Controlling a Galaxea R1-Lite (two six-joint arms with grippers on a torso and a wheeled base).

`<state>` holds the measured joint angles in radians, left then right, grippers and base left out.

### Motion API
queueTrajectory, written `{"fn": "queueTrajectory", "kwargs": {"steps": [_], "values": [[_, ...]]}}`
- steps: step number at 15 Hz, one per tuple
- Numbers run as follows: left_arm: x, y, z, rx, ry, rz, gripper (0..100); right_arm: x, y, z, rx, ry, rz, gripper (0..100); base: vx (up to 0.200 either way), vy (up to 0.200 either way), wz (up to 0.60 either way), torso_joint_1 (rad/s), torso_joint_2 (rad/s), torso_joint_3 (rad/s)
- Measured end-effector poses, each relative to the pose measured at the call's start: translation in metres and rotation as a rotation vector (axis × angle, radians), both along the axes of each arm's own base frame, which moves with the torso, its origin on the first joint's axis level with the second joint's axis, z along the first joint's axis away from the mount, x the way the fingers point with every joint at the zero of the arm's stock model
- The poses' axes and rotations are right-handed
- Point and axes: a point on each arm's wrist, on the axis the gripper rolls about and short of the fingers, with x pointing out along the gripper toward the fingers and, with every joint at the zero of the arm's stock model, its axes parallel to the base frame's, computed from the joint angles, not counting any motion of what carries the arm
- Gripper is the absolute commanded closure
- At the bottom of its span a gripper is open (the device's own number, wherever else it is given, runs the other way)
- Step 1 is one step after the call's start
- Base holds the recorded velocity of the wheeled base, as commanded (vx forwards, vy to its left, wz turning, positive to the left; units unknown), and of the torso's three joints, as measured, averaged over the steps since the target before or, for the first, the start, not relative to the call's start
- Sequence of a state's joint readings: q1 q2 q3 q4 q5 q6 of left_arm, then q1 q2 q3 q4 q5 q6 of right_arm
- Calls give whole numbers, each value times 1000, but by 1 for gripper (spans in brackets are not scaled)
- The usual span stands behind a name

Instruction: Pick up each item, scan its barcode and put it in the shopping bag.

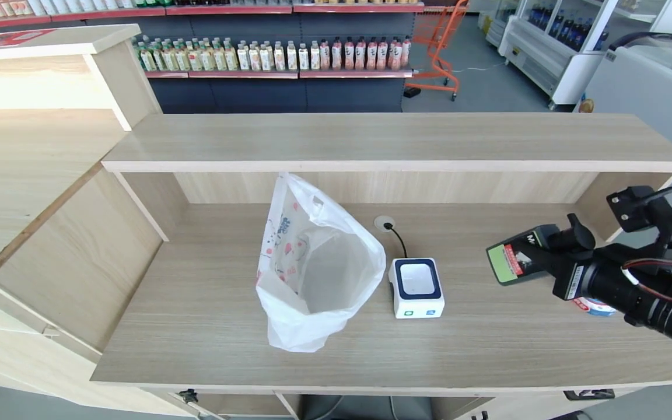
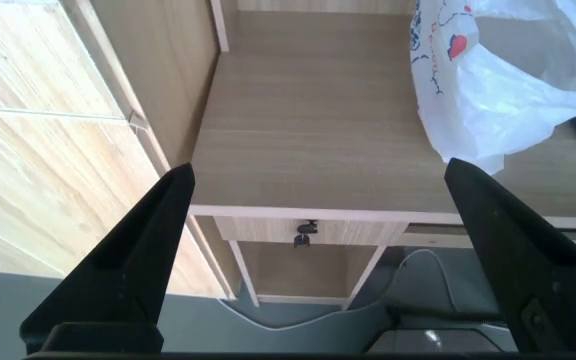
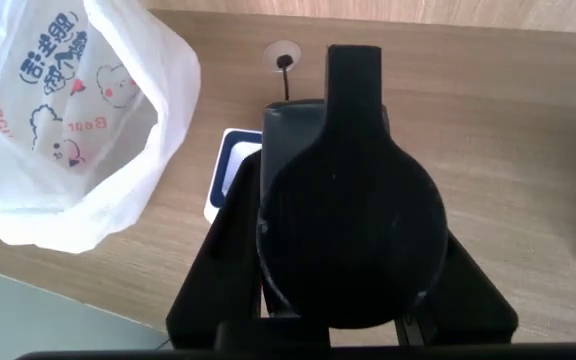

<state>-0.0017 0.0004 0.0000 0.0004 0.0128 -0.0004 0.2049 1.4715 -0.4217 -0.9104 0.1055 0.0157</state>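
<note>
One item is in hand. The right gripper (image 1: 537,252), at the right of the head frame, has its fingers clamped on a dark rectangular pack with a green-edged, red-and-white label face (image 1: 508,263). The pack is held above the light wood-grain counter (image 1: 207,303), well apart from the scanner.

Status, as judged: pick-up of this item is complete, and most likely its scan too; bagging is outstanding. The label face points toward frame centre, not down at the white box-shaped scanner with a dark blue window frame (image 1: 416,287), which sits at centre frame just beside the bag.

The thin white plastic shopping bag with red and blue cartoon print (image 1: 318,274) stands open-mouthed left of the scanner. No item is visible inside it.

A small red, white and blue packet (image 1: 595,306) lies on the counter at lower right, partly hidden under the right arm. It is yet to be processed.

The left gripper (image 2: 318,175) has its fingers spread wide and holds nothing, near the counter's front edge.
</note>
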Motion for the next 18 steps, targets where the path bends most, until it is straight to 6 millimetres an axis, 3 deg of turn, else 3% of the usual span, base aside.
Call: {"fn": "queueTrajectory", "kwargs": {"steps": [11, 14, 18], "values": [[0, 0, 0, -1, 0, 0, 0, 13, 6, -3, 148, 79, 40, 100, 0, 164, 0, 5, 3, 2], [0, 0, 0, 0, 0, 0, 0, 33, 15, 2, 160, 67, 123, 100, 0, 0, 0, 0, 0, 0], [0, 0, 0, 0, 0, 0, 0, 62, 28, -6, 149, 87, 222, 100, 0, 0, 0, 0, 0, 0]]}}
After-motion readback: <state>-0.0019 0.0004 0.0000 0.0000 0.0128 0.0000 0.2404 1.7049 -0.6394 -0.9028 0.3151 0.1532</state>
